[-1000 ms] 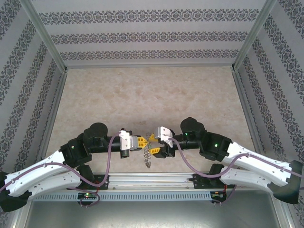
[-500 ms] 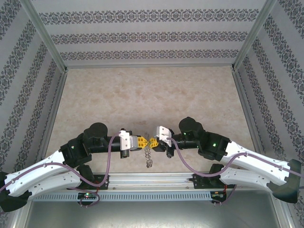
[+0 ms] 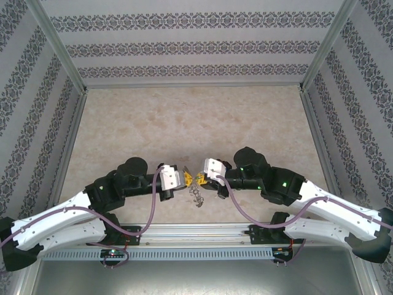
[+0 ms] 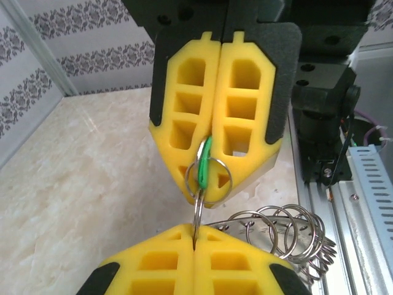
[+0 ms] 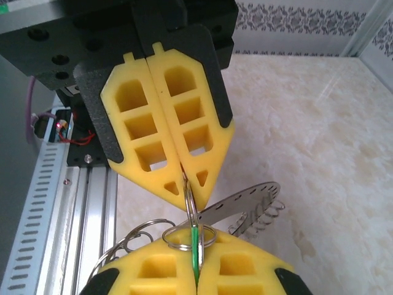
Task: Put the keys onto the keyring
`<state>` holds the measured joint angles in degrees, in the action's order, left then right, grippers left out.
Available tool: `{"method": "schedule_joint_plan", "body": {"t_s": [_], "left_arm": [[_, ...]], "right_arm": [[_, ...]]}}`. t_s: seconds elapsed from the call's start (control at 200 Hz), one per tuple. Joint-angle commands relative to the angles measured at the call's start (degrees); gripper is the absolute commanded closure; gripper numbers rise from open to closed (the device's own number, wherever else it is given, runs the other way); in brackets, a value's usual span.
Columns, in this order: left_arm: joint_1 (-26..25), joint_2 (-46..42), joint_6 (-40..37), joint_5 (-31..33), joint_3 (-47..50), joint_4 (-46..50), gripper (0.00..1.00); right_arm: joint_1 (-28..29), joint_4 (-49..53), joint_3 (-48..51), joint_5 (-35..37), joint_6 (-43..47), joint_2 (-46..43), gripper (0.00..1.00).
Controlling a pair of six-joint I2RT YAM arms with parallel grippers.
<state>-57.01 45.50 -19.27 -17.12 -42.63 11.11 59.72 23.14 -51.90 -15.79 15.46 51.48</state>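
Pinching with both tools, tips nearly meeting just below mid-frame in the top view. My left tool (image 3: 182,179) has its yellow foam fingers (image 4: 178,270) pressed together on the thin silvery steel split ring (image 4: 197,212) that stands edge-up out of the seam. My right tool (image 3: 200,180) is likewise pressed together, clamped on the tiny key with the bright green head (image 5: 195,249), which shows as a green sliver in the seam of its own yellow fingers (image 5: 239,270).

Task items: a small silvery loop (image 4: 209,179) encircles the green key where it meets the split ring. Whether the key is actually threaded onto the ring's coil, I cannot tell. A cluster of further silvery wire rings (image 4: 288,233) hangs off to the lower right of the left-wrist frame. A flat grey metal piece with a notched edge (image 5: 245,200) sits mid-right in the right-wrist frame.

Risks, as I judge them:
- Both holds are on thin edges. Any twist between the arms could roll the key or ring out of the foam.
- Pulling apart too hard could snap one piece free and drop the cluster.
- Tips are close; a small overshoot would collide them.

Surface: beige marbled table (image 3: 184,123), glossy. Room: grey patterned walls, aluminium rail (image 5: 86,203) at the near edge.
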Motion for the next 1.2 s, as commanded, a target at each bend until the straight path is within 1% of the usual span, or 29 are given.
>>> {"method": "schedule_joint_plan", "body": {"t_s": [0.0,0.05,0.095,0.12,0.2,0.25,0.285,0.37,0.48,0.54,0.664,0.814,0.924,1.004,1.094,1.194], "left_arm": [[-0.45,0.88,0.01,3.53,-0.99,0.30,1.00],[-0.47,1.26,0.28,3.68,-1.05,0.38,1.00],[-0.47,1.40,0.54,3.75,-0.89,0.29,0.96],[-0.46,1.50,0.74,3.75,-0.87,0.23,0.92],[-0.47,1.72,1.82,4.52,-0.30,-0.12,0.74],[-0.47,1.81,2.87,5.70,0.09,-0.38,0.65],[-0.47,1.80,3.75,6.93,0.54,-0.48,0.61],[-0.47,1.31,6.28,10.86,2.03,-1.55,0.55],[-0.46,-0.96,9.41,16.15,5.25,-4.18,0.52],[-0.38,-2.50,10.78,19.04,7.32,-5.33,0.48],[-0.30,-5.41,13.20,26.10,10.62,-5.78,0.46],[-0.29,-7.71,14.97,27.18,13.02,-6.41,0.45],[-0.28,-8.88,16.88,28.18,14.36,-7.32,0.45],[-0.25,-9.28,18.00,27.51,15.02,-8.31,0.45],[-0.28,-9.35,17.87,28.46,15.11,-8.33,0.44],[-0.29,-10.06,16.75,30.31,15.32,-8.94,0.42]], "right_arm": [[-0.22,1.86,-2.39,0.33,1.59,0.74,1.00],[-0.27,2.41,-2.82,0.47,1.76,1.19,1.00],[-0.22,3.04,-3.25,1.12,2.01,1.84,1.00],[-0.23,3.36,-3.55,1.58,2.15,2.29,1.00],[-0.27,5.78,-5.34,3.51,2.71,4.04,1.00],[-0.35,7.24,-6.58,4.80,2.80,5.45,1.00],[-0.67,8.07,-7.42,5.45,2.69,6.41,1.00],[-2.88,10.16,-9.72,5.50,2.09,9.76,1.00],[-5.28,11.32,-12.68,4.47,1.78,14.07,1.00],[-7.17,10.73,-14.18,2.56,1.36,16.26,1.00],[-12.15,9.47,-17.82,-1.26,0.55,22.30,1.00],[-17.98,8.25,-25.42,-5.64,-0.06,32.67,1.00],[-19.79,7.51,-32.41,-7.53,-0.04,40.95,1.00],[-20.40,6.46,-36.50,-8.35,-0.81,45.90,1.00],[-20.75,3.77,-37.84,-8.03,-3.00,49.61,1.00],[-21.69,-0.36,-35.33,-8.55,-6.59,51.38,1.00]]}}
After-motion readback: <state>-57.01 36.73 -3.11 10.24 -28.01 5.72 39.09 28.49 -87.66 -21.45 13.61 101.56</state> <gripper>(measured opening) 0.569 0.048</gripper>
